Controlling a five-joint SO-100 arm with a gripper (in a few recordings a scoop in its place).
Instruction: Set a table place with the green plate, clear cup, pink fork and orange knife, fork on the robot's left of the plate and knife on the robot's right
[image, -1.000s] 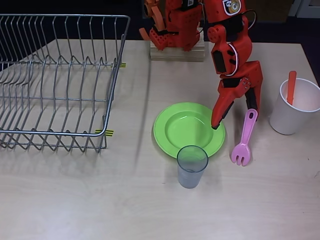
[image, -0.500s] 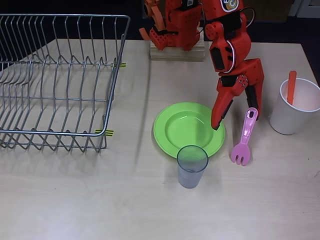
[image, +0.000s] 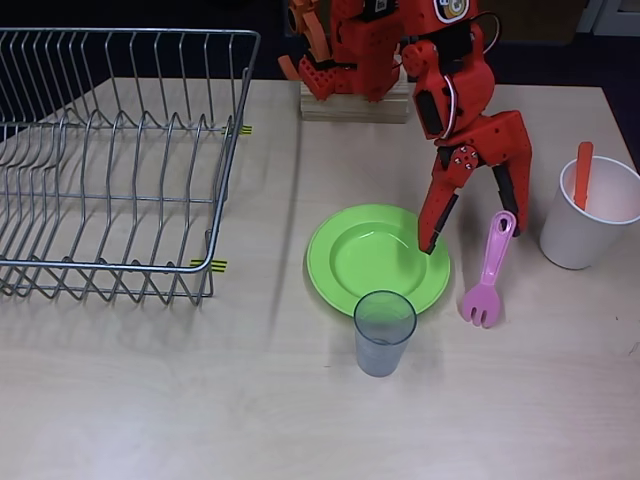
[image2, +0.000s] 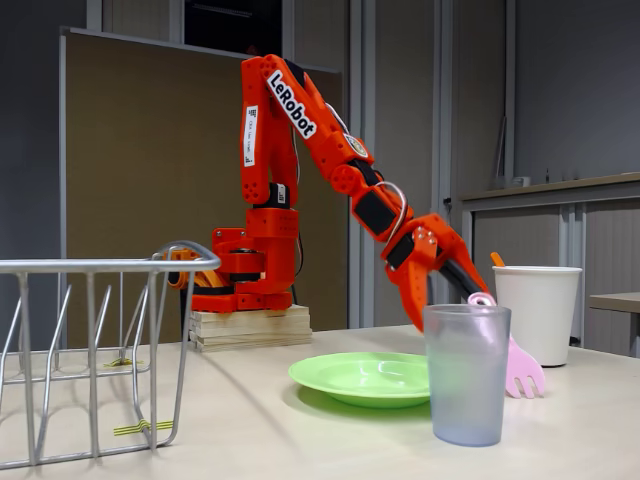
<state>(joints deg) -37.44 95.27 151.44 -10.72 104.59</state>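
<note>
The pale wood-grain desk (image: 150, 400) carries everything. The biggest thing on it is a wire dish rack (image: 110, 160), which fills the upper left of the overhead view and stands well apart from the place setting.

Next in size is the orange-red arm (image: 450, 90), mounted on a wooden block (image: 355, 105) at the far edge of the desk and reaching down toward the plate's right side. Its hand (image: 470, 232) is open: one finger tip hangs over the right rim of the plate, and the other sits by the loop end of the fork's handle. Whether that finger touches the handle cannot be told from either view.

The green plate (image: 375, 258) lies flat near the middle of the desk, right way up. A white paper cup (image: 590, 215) stands at the right edge of the overhead view, well apart from the plate, and the orange knife (image: 582, 175) stands upright inside it with one end sticking up past the rim.

The clear cup (image: 384, 330) stands upright just beside the near edge of the plate; in the overhead view its rim overlaps the plate's edge. The pink fork (image: 487, 272) is just right of the plate in the overhead view, tines toward the near edge and handle slanting up toward the hand. In the fixed view its handle end is raised (image2: 515, 365) while the tines are low by the desk.
</note>
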